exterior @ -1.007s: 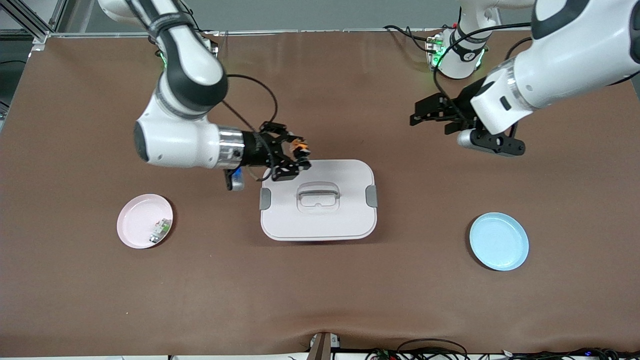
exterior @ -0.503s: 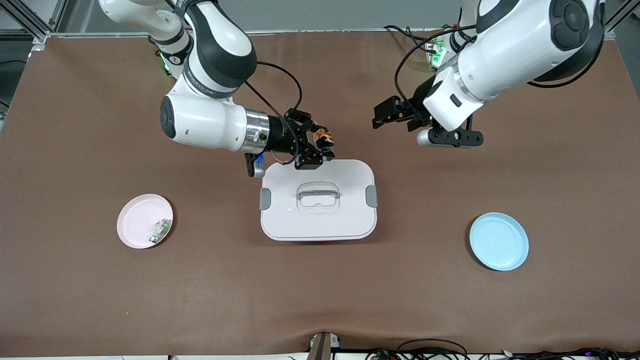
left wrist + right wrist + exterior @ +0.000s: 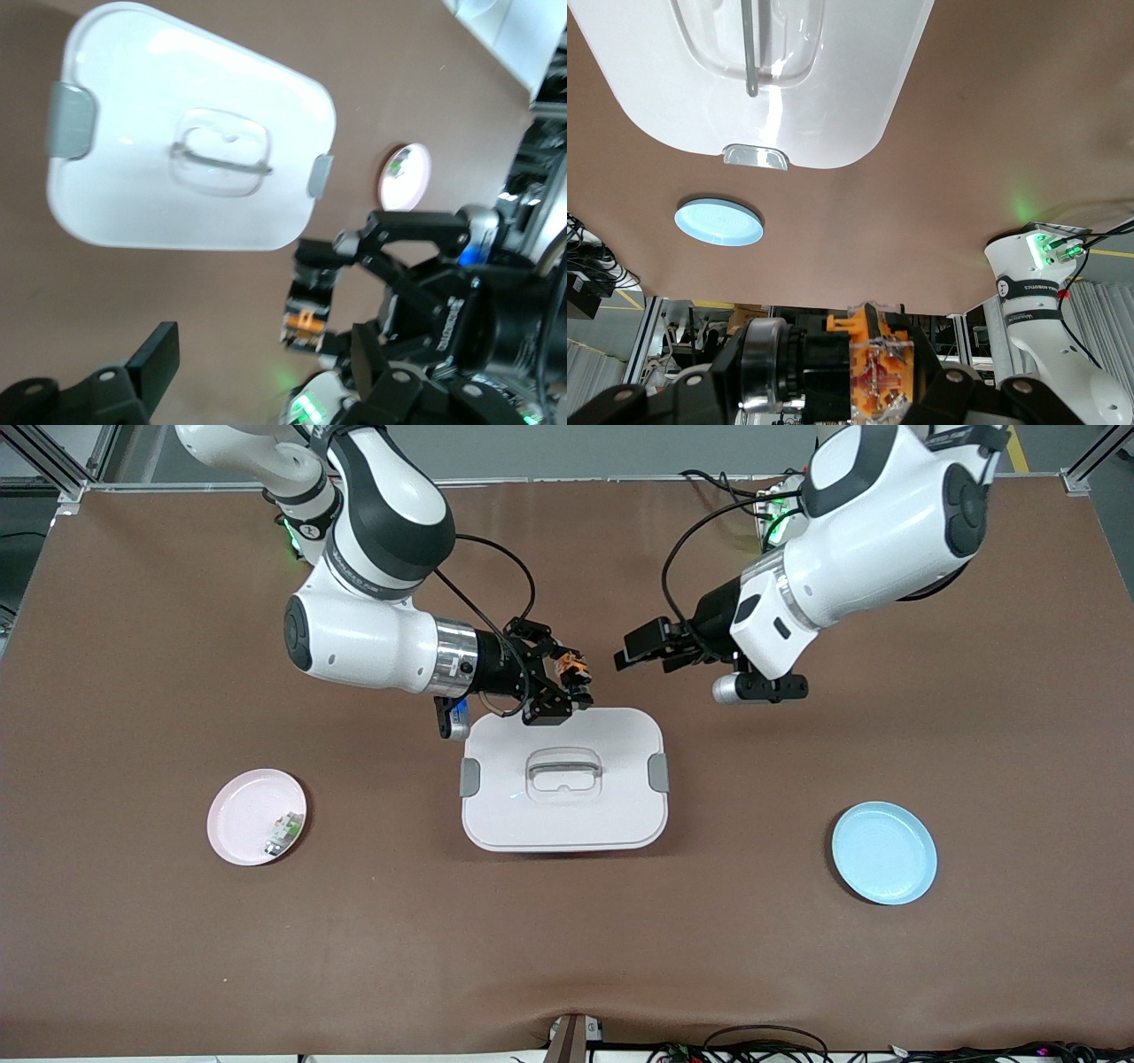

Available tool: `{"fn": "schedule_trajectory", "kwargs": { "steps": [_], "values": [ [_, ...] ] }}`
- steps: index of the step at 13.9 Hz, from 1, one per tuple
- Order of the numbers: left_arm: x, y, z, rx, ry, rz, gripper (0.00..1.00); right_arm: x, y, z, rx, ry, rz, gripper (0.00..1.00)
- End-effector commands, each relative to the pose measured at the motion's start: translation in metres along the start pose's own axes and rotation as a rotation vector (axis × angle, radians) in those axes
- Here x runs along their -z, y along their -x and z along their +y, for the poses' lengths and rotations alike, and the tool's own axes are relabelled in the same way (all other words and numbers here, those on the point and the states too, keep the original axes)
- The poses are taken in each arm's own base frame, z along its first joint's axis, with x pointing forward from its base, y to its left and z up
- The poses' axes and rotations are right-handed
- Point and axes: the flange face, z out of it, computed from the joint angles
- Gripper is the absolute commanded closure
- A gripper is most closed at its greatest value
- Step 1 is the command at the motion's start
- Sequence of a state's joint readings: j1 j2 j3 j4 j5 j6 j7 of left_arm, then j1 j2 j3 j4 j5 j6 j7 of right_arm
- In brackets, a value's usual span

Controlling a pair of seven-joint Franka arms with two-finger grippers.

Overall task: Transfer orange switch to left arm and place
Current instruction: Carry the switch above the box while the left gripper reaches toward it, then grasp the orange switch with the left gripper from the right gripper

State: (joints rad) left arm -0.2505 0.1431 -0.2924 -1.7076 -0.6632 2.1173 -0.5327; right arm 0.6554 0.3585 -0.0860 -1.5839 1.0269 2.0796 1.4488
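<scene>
Right gripper (image 3: 571, 682) clamped tight on the orange switch (image 3: 574, 664), up in the air over the edge of the box (image 3: 563, 815) nearest the robot bases. Left gripper (image 3: 640, 654) wide open with nothing inside, close by, over bare table beside that box. Orange switch body plain up close in the right wrist view (image 3: 873, 367), and just a small orange bit in the front view.

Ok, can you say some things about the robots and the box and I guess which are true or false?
1. The right hand holds the orange switch. True.
2. The box is open. False: its lid is on.
3. The blue plate has a part on it. False: the small part lies on the pink plate.
4. The left hand is open and holds nothing. True.
5. The switch lies on the box. False: it is held up, above the table beside the box.
</scene>
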Motion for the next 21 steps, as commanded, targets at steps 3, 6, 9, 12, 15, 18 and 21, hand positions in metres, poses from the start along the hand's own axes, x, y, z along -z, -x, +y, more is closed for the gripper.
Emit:
{"fn": "schedule_trajectory", "kwargs": {
  "steps": [3,6,9,12,15,18,21],
  "values": [
    [-0.031,0.003,0.006,0.024,0.088,0.043,0.13,0.0,0.005,-0.001,-0.009,0.002,-0.012,0.67],
    [-0.061,0.009,0.003,-0.031,0.096,0.067,0.14,0.001,0.003,-0.001,-0.003,0.004,-0.011,0.67],
    [-0.082,0.008,-0.003,-0.079,0.082,0.058,0.21,0.002,0.007,-0.002,-0.003,0.001,-0.015,0.67],
    [-0.083,0.009,-0.003,-0.079,0.078,0.052,0.27,0.001,0.007,-0.002,-0.004,0.002,-0.015,0.67],
    [-0.079,0.015,0.0,-0.075,0.069,0.03,0.27,0.002,0.007,-0.002,-0.004,0.001,-0.015,0.67],
    [-0.075,0.027,0.0,-0.086,0.051,0.005,0.26,0.001,0.008,-0.002,-0.004,0.0,-0.015,0.67],
    [-0.072,0.035,-0.003,-0.104,0.043,0.01,0.26,0.002,0.008,-0.002,-0.002,0.0,-0.016,0.67]
  ]
}}
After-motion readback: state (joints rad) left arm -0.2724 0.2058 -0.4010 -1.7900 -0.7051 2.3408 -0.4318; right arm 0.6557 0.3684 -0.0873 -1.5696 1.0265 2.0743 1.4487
